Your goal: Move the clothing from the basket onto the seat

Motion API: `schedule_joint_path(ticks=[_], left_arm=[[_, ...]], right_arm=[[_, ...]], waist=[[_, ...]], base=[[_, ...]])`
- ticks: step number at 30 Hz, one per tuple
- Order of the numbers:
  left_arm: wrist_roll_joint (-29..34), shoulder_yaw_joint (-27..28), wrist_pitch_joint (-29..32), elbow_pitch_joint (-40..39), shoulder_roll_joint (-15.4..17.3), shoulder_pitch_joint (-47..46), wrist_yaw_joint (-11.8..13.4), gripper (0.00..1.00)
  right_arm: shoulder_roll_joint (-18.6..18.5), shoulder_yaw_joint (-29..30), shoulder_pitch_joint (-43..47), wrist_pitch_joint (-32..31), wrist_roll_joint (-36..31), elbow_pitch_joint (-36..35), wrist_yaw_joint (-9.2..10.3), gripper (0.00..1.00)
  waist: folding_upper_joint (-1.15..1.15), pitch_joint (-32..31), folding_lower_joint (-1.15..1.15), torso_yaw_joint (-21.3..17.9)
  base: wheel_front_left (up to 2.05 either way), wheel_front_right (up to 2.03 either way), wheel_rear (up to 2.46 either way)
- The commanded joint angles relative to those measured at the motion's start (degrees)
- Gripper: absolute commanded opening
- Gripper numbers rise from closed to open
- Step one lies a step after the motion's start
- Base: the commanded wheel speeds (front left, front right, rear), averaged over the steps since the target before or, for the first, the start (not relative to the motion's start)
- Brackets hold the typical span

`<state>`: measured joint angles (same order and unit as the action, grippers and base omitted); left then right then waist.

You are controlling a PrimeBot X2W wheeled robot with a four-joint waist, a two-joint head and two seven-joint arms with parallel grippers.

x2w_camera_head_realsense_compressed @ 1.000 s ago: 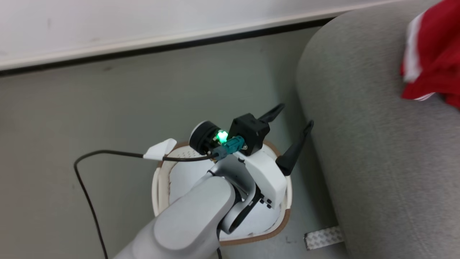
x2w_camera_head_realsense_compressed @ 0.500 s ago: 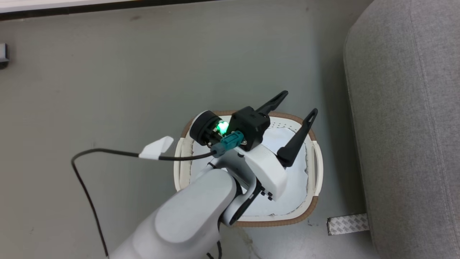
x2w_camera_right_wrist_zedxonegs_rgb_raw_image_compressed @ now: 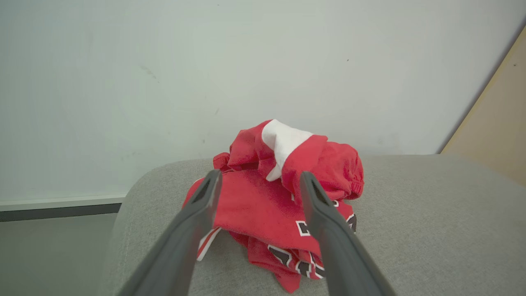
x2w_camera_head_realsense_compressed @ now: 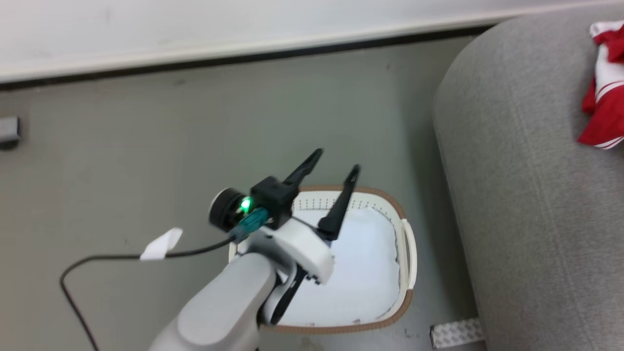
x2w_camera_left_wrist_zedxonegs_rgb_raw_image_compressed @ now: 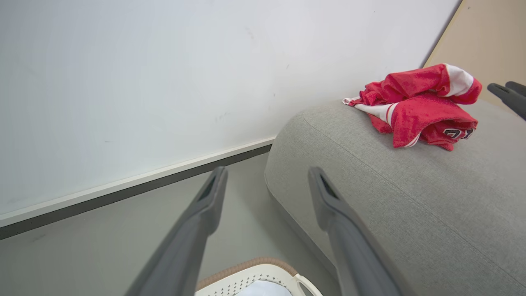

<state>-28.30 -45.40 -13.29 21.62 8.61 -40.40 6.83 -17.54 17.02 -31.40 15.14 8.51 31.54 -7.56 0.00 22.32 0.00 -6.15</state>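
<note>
Since the garment [x2w_camera_head_realsense_compressed: 604, 112] lies bunched on the sofa [x2w_camera_head_realsense_compressed: 512, 204] at the far right of the head view, well apart from the laundry basket [x2w_camera_head_realsense_compressed: 408, 243], I'd call the transfer done. The left gripper [x2w_camera_head_realsense_compressed: 337, 161] hangs over the basket's far rim, fingers apart and empty. It is moving, not parked. The basket holds just a flat white pad [x2w_camera_head_realsense_compressed: 360, 263]. It stands on a grey-green floor [x2w_camera_head_realsense_compressed: 146, 146] just beside the sofa's rounded end. A strip of patterned tape [x2w_camera_head_realsense_compressed: 456, 332] lies on the floor by the sofa foot. Behind is a white wall [x2w_camera_head_realsense_compressed: 195, 24] with a dark skirting line.

Left wrist view: the left gripper's fingers are spread with nothing between them, basket rim [x2w_camera_left_wrist_zedxonegs_rgb_raw_image_compressed: 254, 265] below. The garment [x2w_camera_left_wrist_zedxonegs_rgb_raw_image_compressed: 419, 111] is a red heap with white striped trim and some lettering, resting on the sofa's top near the rounded end. The right gripper [x2w_camera_left_wrist_zedxonegs_rgb_raw_image_compressed: 504, 88] tips show just past the heap, not touching it. A beige panel [x2w_camera_left_wrist_zedxonegs_rgb_raw_image_compressed: 493, 33] stands behind.

Right wrist view: the right gripper [x2w_camera_right_wrist_zedxonegs_rgb_raw_image_compressed: 259, 181] has its jaws apart, aimed at the heap. The fingers overlap the cloth in the picture, but nothing is pinched. The fabric is slumped and sits in from the edge, so slip-off risk looks low. The upholstery is a matte light-grey weave and should hold cloth fine.
</note>
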Motion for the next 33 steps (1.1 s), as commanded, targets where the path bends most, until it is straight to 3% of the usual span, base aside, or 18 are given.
schedule_joint_path(ticks=[1, 7, 14, 22, 33], left_arm=[[-0.39, 0.74, -0.84, 0.59, 0.9, 1.77, 0.63, 1.0], [-2.22, 5.68, -1.83, 2.24, 2.53, 9.22, 2.9, 1.0], [0.95, 15.91, -1.87, -1.57, 3.59, 20.82, 4.76, 1.0], [5.45, 27.67, -1.87, -3.83, 1.16, 32.89, 3.16, 1.0], [11.34, 37.58, -1.87, -3.58, -2.39, 40.79, -4.09, 1.0]], right_arm=[[1.26, 0.86, 2.83, -0.02, -1.28, -3.0, 0.15, 1.0], [7.37, -0.03, 13.39, -0.03, -3.46, -13.45, 0.15, 1.0], [10.73, -2.49, 21.96, -0.03, -5.3, -18.18, 0.15, 1.0], [13.96, -3.69, 29.8, -0.03, -8.2, -19.18, 0.15, 1.0], [14.59, -6.84, 35.28, -0.03, -3.59, -15.86, 0.15, 1.0]], waist=[[0.0, -3.54, 0.0, -0.29], [0.0, -10.44, 0.0, 1.22], [0.0, -17.57, 0.0, 4.33], [0.0, -22.58, 0.0, 6.67], [0.0, -25.58, 0.0, 6.58]], base=[[0.0, 0.0, 0.0], [0.0, 0.0, 0.0], [0.0, 0.0, 0.0], [0.0, 0.0, 0.0], [0.0, 0.0, 0.0]])
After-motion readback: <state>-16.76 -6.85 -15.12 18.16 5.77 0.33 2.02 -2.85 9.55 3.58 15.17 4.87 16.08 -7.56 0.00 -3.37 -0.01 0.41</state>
